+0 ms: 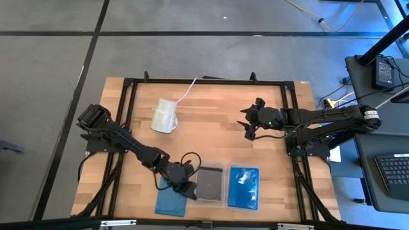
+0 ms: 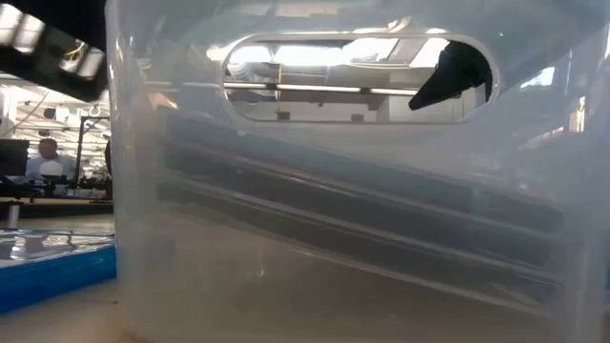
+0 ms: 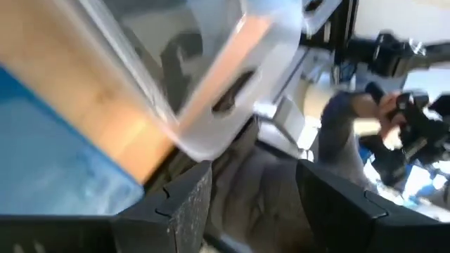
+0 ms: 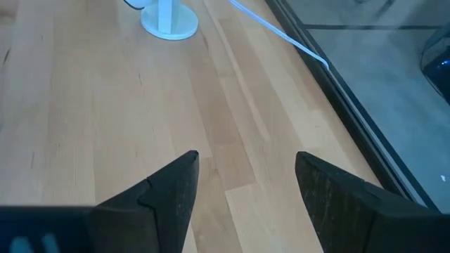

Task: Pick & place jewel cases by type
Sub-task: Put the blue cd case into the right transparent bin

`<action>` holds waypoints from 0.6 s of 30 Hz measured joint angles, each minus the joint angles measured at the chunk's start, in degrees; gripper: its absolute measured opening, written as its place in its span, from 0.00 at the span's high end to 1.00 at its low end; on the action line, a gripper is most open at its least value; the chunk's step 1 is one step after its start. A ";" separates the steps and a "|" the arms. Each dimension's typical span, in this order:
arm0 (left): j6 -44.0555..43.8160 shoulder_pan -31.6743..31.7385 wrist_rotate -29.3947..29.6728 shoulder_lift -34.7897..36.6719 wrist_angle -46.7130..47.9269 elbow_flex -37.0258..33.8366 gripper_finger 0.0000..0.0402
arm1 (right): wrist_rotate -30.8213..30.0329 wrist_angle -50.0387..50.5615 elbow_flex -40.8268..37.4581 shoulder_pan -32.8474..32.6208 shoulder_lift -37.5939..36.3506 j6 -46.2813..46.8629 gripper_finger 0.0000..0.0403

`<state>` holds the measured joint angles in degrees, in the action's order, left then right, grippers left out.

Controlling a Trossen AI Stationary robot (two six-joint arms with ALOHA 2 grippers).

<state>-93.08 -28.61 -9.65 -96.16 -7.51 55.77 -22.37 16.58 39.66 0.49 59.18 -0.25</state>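
Observation:
My left gripper (image 1: pixel 190 189) (image 3: pixel 253 204) is open at the left rim of a clear tray (image 1: pixel 211 166). The tray holds dark grey jewel cases (image 1: pixel 209 185), which lie slanted behind its wall in the low view (image 2: pixel 362 219). Blurred dark background past the table's edge shows between the fingers. One blue jewel case (image 1: pixel 171 202) (image 3: pixel 42 169) lies flat on the table beside that tray. A second clear tray (image 1: pixel 244 167) holds blue cases (image 1: pixel 244 188). My right gripper (image 1: pixel 248 126) (image 4: pixel 246 190) hovers open over bare wood, right of centre.
A white cup (image 1: pixel 165 117) (image 4: pixel 169 17) with a thin cord stands toward the far left of the table. The two trays sit side by side at the near edge. A black frame (image 1: pixel 192 81) borders the table. Bare wood lies between the cup and the trays.

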 joint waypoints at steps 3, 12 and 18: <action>-1.19 -1.12 -5.18 0.00 0.79 0.00 0.50 | 0.00 0.03 0.00 0.00 0.00 0.00 0.40; -4.53 -8.18 -4.41 0.00 10.17 0.00 0.49 | -0.02 0.67 -0.02 0.01 0.69 0.01 0.40; -6.49 -10.69 7.38 0.00 19.56 0.00 0.50 | -0.02 0.60 -0.06 0.02 1.67 0.00 0.40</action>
<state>-99.57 -39.30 -2.27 -96.16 12.06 55.77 -22.39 17.18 39.60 0.51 60.85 -0.25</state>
